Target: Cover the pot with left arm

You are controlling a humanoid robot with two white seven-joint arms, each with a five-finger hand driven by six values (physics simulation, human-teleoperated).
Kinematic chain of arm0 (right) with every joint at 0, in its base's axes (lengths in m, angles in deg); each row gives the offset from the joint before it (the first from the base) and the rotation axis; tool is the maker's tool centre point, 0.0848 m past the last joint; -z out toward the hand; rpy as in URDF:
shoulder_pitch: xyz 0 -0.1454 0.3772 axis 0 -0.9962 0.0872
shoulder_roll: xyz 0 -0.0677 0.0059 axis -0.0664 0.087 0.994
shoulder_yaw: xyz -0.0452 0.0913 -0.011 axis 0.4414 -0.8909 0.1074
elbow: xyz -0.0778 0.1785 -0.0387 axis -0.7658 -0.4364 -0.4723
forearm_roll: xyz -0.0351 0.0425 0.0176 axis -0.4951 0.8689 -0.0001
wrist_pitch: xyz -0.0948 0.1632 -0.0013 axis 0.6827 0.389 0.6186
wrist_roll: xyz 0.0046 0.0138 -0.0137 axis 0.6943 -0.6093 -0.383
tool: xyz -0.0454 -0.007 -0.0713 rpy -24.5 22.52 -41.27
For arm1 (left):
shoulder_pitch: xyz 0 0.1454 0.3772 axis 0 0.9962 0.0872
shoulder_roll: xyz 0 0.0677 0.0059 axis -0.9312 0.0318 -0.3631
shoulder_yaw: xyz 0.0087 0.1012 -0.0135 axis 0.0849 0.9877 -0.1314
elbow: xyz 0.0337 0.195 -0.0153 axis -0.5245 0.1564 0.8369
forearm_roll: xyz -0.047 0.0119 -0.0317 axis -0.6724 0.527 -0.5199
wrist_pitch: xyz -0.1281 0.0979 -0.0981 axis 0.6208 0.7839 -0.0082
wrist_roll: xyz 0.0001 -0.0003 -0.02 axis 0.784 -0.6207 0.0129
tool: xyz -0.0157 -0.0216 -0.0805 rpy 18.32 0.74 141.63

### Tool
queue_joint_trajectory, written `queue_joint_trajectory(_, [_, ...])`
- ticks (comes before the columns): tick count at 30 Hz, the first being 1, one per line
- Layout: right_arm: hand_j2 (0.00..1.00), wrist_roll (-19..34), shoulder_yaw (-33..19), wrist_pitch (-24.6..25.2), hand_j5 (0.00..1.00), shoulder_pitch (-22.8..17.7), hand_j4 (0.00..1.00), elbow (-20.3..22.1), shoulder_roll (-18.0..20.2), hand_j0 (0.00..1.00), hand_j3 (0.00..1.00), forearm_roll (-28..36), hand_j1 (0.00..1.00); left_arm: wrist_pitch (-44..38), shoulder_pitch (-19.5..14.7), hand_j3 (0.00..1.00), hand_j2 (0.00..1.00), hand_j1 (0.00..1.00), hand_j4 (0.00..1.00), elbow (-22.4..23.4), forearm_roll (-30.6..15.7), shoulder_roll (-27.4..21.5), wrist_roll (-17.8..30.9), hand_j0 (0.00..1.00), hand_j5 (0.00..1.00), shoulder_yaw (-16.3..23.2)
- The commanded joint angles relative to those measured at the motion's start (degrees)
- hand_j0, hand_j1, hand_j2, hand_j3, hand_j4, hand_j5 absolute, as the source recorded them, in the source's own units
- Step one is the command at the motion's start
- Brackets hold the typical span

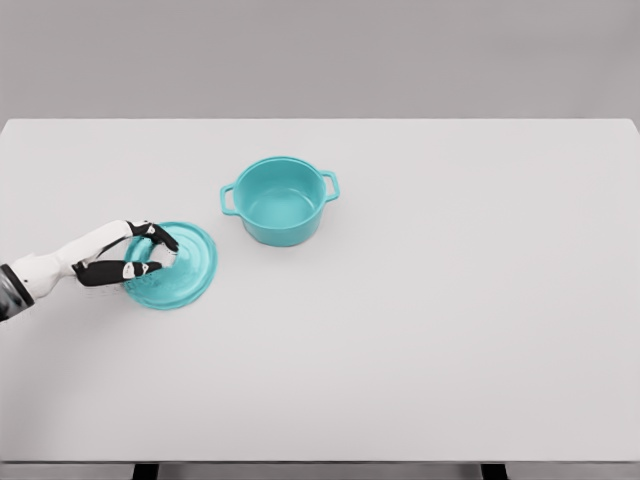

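Note:
A teal pot (281, 199) with two side handles stands uncovered on the white table, a little left of the middle. Its teal lid (185, 268) lies flat on the table to the pot's lower left, apart from it. My left hand (155, 253) comes in from the left edge and sits over the lid's left part. Its fingers (160, 238) are curled around the lid's centre, where the knob is hidden behind them. The lid rests on the table.
The white table (450, 300) stretches wide to the right and toward the front edge. A grey wall runs behind the table's far edge.

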Motion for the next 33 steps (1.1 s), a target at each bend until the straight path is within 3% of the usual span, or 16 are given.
queue_joint_trajectory(1, [1.0, 0.0, 0.0, 0.0, 1.0, 0.0, 1.0, 0.0, 0.0, 1.0, 1.0, 0.0, 1.0, 0.0, -0.1, 0.52, 0.52, 0.52, 0.52, -0.1, -0.2, -0.2, 0.1, 0.52, 0.52, 0.0])
queue_joint_trajectory(10, [1.0, 0.0, 0.0, 0.0, 1.0, 0.0, 1.0, 0.0, 0.0, 1.0, 1.0, 0.0, 1.0, 0.0, -1.0, 0.53, 0.53, 0.53, 0.53, -0.1, -0.7, -0.7, 0.3, 0.53, 0.53, -0.1])
queue_joint_trajectory(14, [1.0, 0.0, 0.0, -0.1, 1.0, 0.0, 1.0, 0.0, 0.0, 1.0, 1.0, 0.0, 1.0, -0.1, -0.5, 0.76, 0.76, 0.76, 0.76, -0.4, 1.9, -0.3, 0.2, 0.76, 0.76, 0.1])
queue_joint_trajectory(16, [1.0, 0.0, 0.0, 0.0, 1.0, 0.0, 1.0, 0.0, 0.0, 1.0, 1.0, 0.0, 1.0, 0.0, -0.4, 0.77, 0.77, 0.77, 0.77, -0.4, 4.7, 0.1, 0.1, 0.77, 0.77, 0.1])
queue_joint_trajectory(22, [1.0, 0.0, 0.0, 0.0, 1.0, 0.0, 1.0, 0.0, 0.0, 1.0, 1.0, 0.0, 1.0, 0.7, -0.2, 0.77, 0.77, 0.77, 0.77, 1.1, 5.2, 0.5, -1.0, 0.77, 0.77, 0.3])
queue_joint_trajectory(24, [1.0, 0.0, 0.0, -0.1, 1.0, 0.0, 1.0, 0.0, 0.0, 1.0, 1.0, 0.0, 1.0, 0.7, -0.3, 0.73, 0.73, 0.73, 0.73, 1.7, 5.3, 1.3, -1.1, 0.73, 0.73, 1.4])
queue_joint_trajectory(26, [1.0, 0.0, 0.0, 0.0, 1.0, 0.0, 1.0, 0.0, 0.0, 1.0, 1.0, 0.0, 1.0, 1.2, -0.3, 0.6, 0.6, 0.6, 0.6, 2.0, 5.2, 1.6, -1.3, 0.6, 0.6, 1.4])
queue_joint_trajectory(27, [1.0, 0.0, 0.0, 0.0, 1.0, 0.0, 1.0, 0.0, 0.0, 1.0, 1.0, 0.0, 1.0, 2.5, -0.3, 0.48, 0.48, 0.48, 0.48, 2.0, 5.1, 1.7, -1.6, 0.48, 0.48, 1.5])
queue_joint_trajectory(28, [1.0, 0.0, 0.0, 0.0, 1.0, 0.0, 1.0, 0.0, 0.0, 1.0, 1.0, 0.0, 1.0, 3.1, -0.3, 0.44, 0.44, 0.44, 0.44, 2.1, 5.1, 1.7, -1.6, 0.44, 0.44, 1.5])
queue_joint_trajectory(33, [1.0, 0.0, 0.0, 0.0, 1.0, 0.0, 1.0, 0.0, 0.0, 1.0, 1.0, 0.0, 1.0, 4.8, -0.4, 0.4, 0.4, 0.4, 0.4, 4.5, 5.2, 2.5, -1.7, 0.4, 0.4, 2.1])
